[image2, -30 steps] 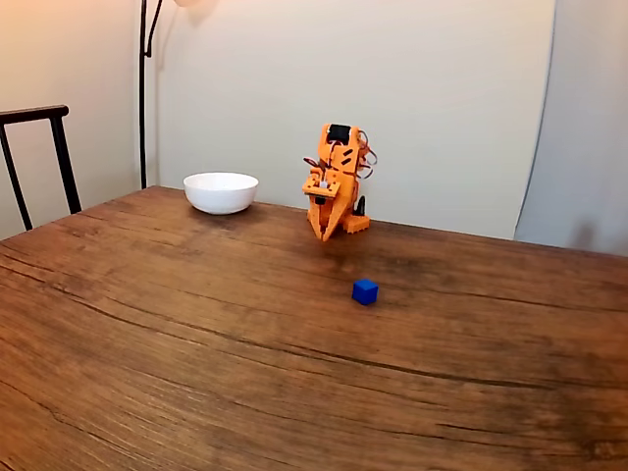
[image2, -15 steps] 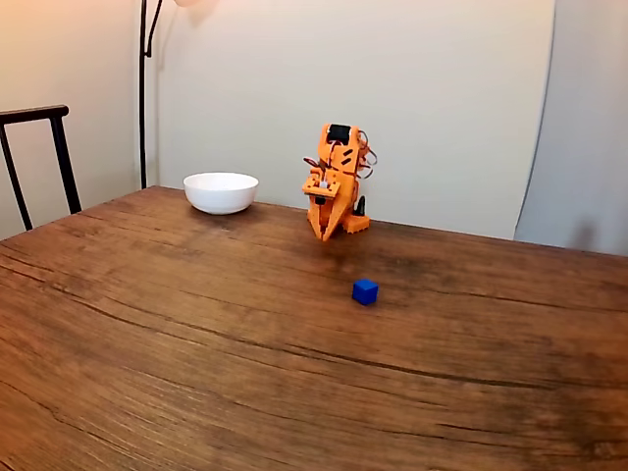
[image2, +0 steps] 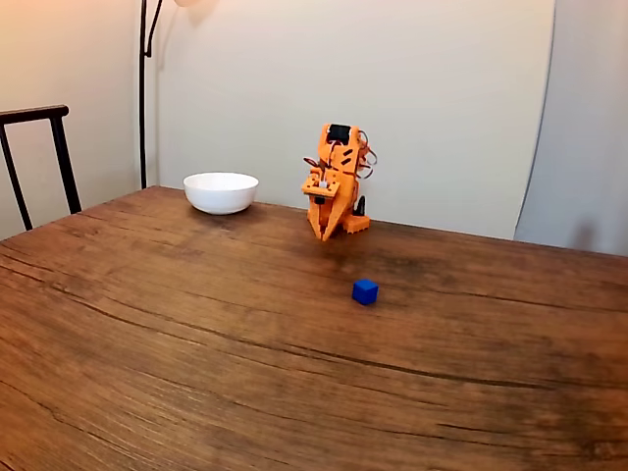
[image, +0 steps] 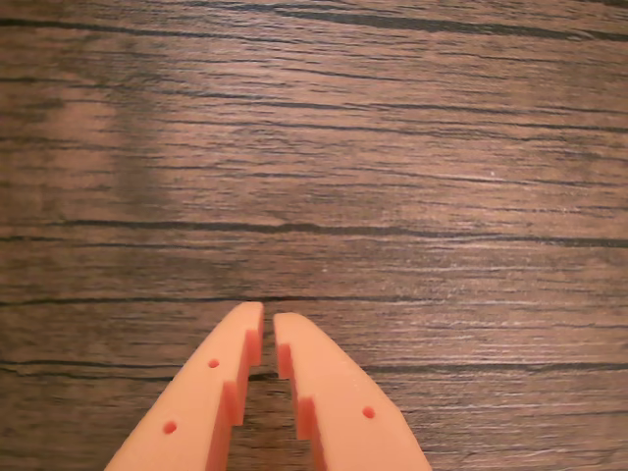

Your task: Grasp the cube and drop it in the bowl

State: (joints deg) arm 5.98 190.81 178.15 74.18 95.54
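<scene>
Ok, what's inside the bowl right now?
Cannot tell from here. In the fixed view the white bowl is seen from a low angle, so its rim hides the inside. The blue cube lies on the wooden table, well apart from it.

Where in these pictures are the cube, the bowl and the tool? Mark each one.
cube [image2: 365,291]: fixed view, on its front face.
bowl [image2: 221,196]: fixed view, on its outer wall.
tool [image: 268,330]: wrist view, midway between its two orange fingertips, which stand almost together with nothing between them.
</scene>
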